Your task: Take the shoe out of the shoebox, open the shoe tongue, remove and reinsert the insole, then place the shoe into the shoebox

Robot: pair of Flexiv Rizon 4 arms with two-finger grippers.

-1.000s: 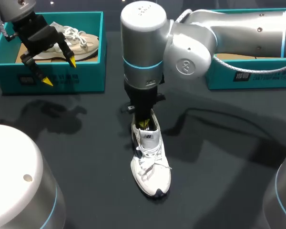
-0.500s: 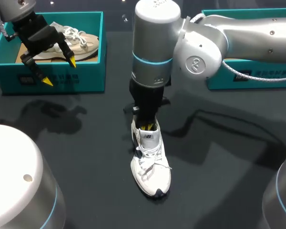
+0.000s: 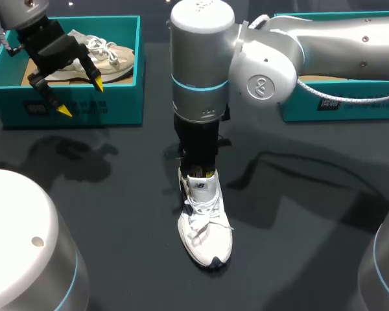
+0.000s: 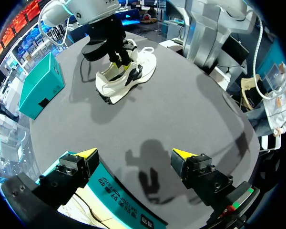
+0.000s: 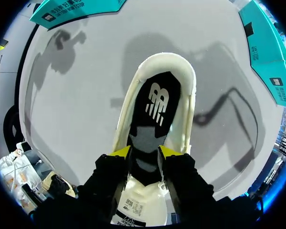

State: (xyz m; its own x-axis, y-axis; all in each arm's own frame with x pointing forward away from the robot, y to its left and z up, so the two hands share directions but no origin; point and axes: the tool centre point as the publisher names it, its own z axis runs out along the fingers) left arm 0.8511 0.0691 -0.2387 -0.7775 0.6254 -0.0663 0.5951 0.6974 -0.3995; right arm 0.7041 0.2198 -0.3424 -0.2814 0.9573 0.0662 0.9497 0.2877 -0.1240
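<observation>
**Right gripper being held inside the shoe**

The white shoe (image 3: pixel 205 227) is being kept upright on the table (image 3: pixel 298 246), outside the left shoebox (image 3: pixel 120 103). The right gripper (image 5: pixel 144 152) is being held inside the shoe, fingers parted over the dark insole (image 5: pixel 155 102), gripping nothing. The left gripper (image 3: pixel 82 97) is being held wide open above the left shoebox.

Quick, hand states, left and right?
Left hand: open, holding nothing, above the left shoebox.
Right hand: inside the white shoe at the insole; grip cannot be told.
</observation>
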